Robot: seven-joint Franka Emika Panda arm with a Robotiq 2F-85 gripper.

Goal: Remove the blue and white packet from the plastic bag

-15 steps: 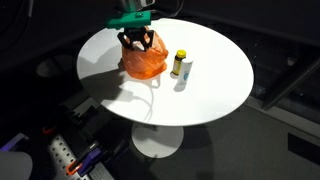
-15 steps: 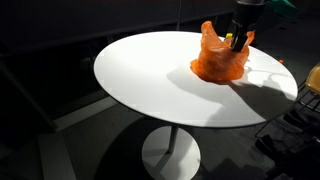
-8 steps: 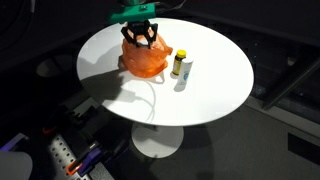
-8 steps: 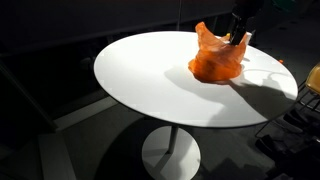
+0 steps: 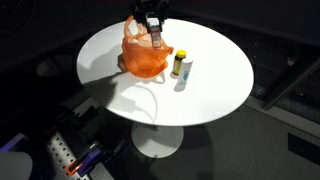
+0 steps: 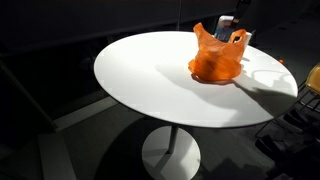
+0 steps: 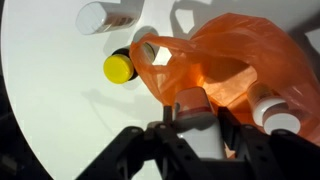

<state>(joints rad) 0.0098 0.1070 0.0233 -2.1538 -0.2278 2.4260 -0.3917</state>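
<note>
An orange plastic bag (image 5: 143, 62) sits on the round white table (image 5: 215, 95); it also shows in the other exterior view (image 6: 214, 66) and in the wrist view (image 7: 245, 55). My gripper (image 5: 154, 28) hangs just above the bag's open top, shut on a small white packet (image 5: 157, 38) with a darker lower end. The packet shows bluish-white in an exterior view (image 6: 224, 22), held by the gripper (image 6: 229, 20). In the wrist view the jaws (image 7: 195, 140) clamp the packet (image 7: 190, 115) on both sides. Another white item (image 7: 272, 112) lies inside the bag.
A yellow-capped bottle (image 5: 180, 62) and a white container (image 7: 100, 17) stand on the table right beside the bag; the bottle also shows in the wrist view (image 7: 120, 68). The table (image 6: 140, 80) is surrounded by dark floor, with cluttered gear at the lower left (image 5: 70, 155).
My gripper has risen out of the bag's mouth, lifting the packet up with it. The bag stays on the table and its top has shifted slightly.
</note>
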